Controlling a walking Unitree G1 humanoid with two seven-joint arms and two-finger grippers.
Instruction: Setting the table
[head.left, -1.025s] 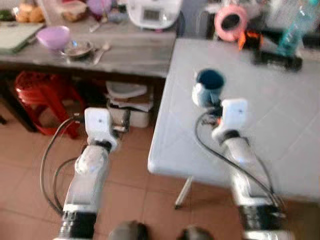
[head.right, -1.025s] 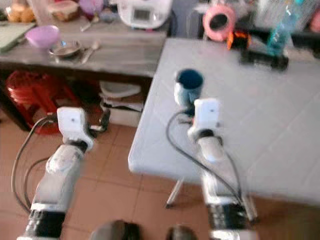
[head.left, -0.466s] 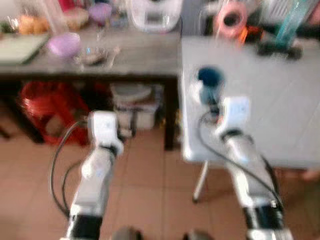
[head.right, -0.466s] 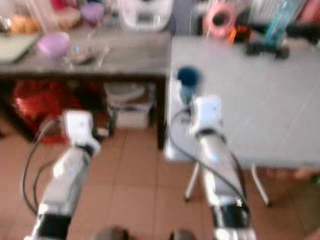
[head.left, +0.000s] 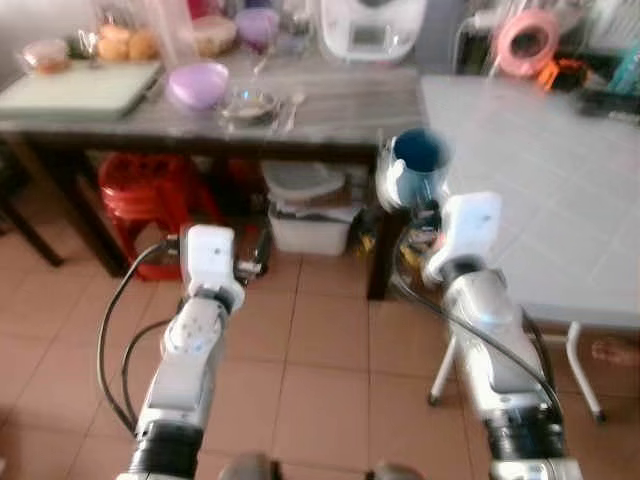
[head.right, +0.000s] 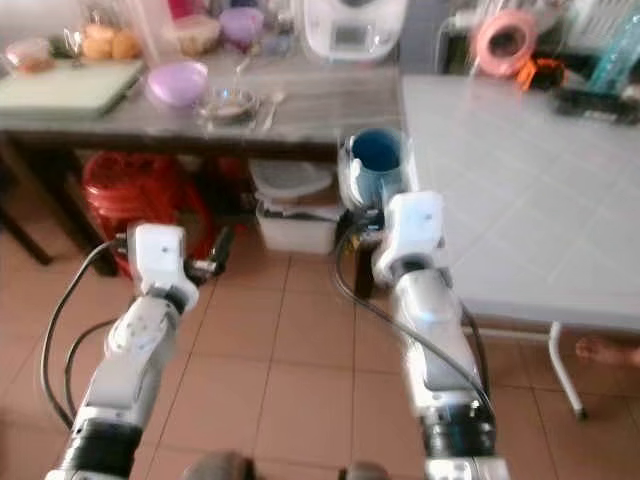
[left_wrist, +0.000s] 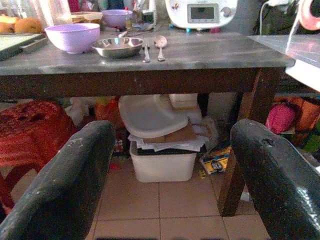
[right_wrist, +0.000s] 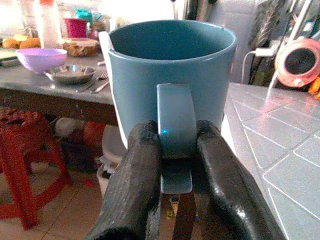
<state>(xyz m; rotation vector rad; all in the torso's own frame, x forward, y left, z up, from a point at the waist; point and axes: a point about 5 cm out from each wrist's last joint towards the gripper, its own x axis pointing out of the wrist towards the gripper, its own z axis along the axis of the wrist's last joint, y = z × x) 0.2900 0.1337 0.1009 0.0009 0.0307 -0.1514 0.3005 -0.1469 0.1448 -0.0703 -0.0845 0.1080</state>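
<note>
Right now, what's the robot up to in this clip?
The robot stands on the tiled floor between a dark wooden table and a white table, carrying a blue mug. Its right pincer is clamped on the mug's handle, holding it upright in the air. The left pincer is open and empty, pointed at the wooden table, where a purple bowl, a metal bowl and cutlery sit.

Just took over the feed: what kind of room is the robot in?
Most likely a home kitchen or dining area: a grey-topped wooden table holds a purple bowl, a steel bowl and a white cooker appliance.
</note>
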